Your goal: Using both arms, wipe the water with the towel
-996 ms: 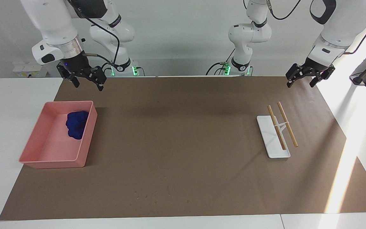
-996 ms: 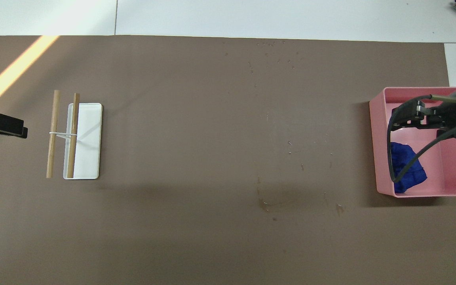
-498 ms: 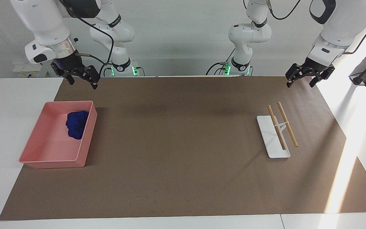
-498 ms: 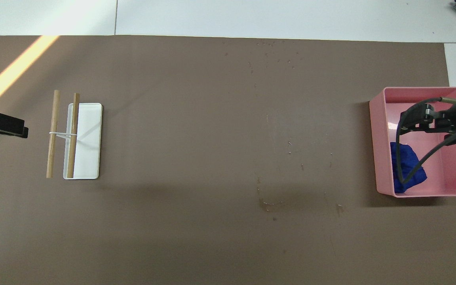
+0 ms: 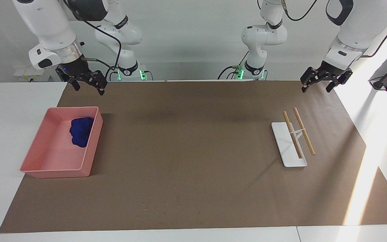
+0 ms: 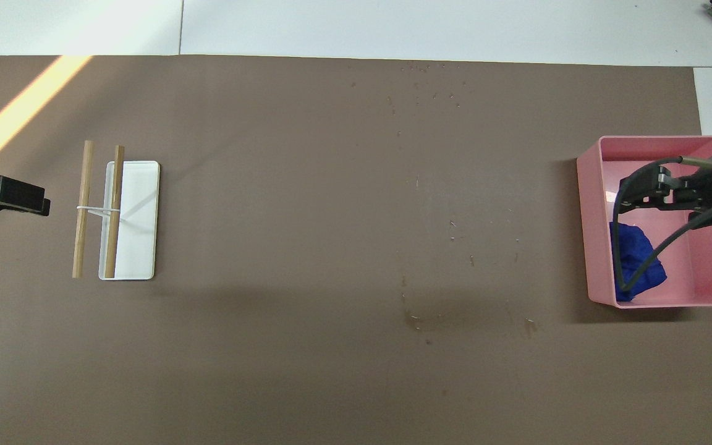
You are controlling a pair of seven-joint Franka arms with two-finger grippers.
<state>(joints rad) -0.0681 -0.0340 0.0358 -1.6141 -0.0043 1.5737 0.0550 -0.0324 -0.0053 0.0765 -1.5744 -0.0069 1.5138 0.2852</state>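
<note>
Right tool (image 5: 86, 86) is up in the air over the pink tray (image 5: 39, 148), fingers spread apart, holding nothing. The towel (image 5: 81, 131) sits wadded in the tray's robot-side corner. Left tool (image 5: 317, 85) hangs open too, waiting near the sticks (image 5: 298, 133) on the desk (image 5: 186, 151).

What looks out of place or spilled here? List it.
Small water droplets speckle the brown mat at its edge farthest from the robots, more nearer its middle. The towel sits wadded in the pink tray, untouched.
</note>
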